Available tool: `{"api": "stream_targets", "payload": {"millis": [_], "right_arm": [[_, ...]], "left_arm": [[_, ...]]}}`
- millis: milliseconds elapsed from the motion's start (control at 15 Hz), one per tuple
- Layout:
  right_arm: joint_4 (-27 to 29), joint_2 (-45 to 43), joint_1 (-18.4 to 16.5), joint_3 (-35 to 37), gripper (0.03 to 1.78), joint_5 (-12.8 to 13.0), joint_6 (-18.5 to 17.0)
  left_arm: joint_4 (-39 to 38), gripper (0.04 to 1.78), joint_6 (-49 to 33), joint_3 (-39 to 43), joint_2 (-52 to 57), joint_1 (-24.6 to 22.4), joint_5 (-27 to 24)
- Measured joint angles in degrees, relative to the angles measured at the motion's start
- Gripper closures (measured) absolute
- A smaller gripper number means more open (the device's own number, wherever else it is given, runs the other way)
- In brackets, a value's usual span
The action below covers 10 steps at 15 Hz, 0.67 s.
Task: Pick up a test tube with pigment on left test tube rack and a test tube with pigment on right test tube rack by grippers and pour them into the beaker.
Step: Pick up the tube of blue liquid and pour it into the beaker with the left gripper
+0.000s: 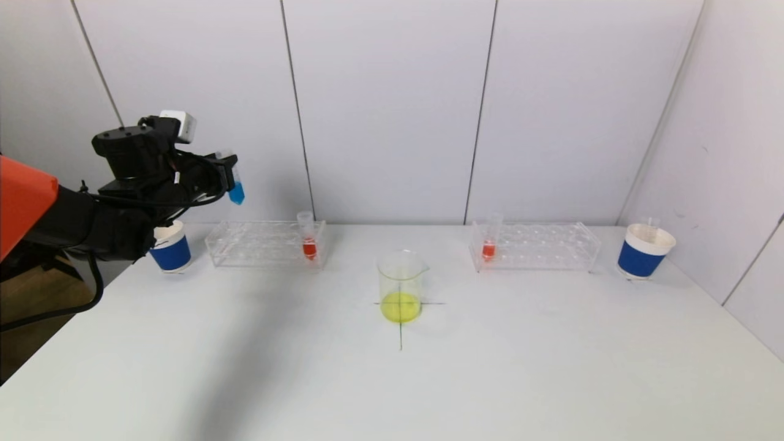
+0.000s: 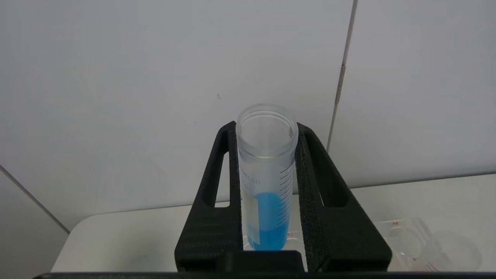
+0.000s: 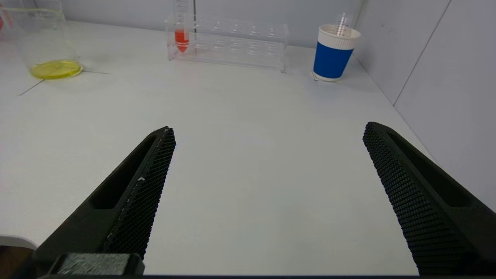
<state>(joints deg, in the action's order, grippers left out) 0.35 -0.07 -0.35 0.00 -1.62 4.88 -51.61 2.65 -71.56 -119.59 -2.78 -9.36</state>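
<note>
The left arm, black with an orange shoulder cover, reaches up and forward at the robot's left side, holding its black left gripper [image 1: 228,174] high above the table's far left corner. Both ribbed black fingers [image 2: 224,182] press flat against a clear plastic test tube of blue liquid [image 2: 266,182] (held upright). The right gripper [image 3: 267,162] sits well above the table's near right part, its two black fingers spread wide apart.
</note>
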Motion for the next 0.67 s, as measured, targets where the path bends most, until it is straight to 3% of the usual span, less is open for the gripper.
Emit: {"api": "stream_targets", "payload": {"millis": [667], "right_arm": [[0.0, 0.0, 0.0, 0.0, 0.05, 0.0, 0.0]], "left_arm": [[13.1, 1.38, 1.9, -6.6, 9.0, 7.7, 0.4]]}}
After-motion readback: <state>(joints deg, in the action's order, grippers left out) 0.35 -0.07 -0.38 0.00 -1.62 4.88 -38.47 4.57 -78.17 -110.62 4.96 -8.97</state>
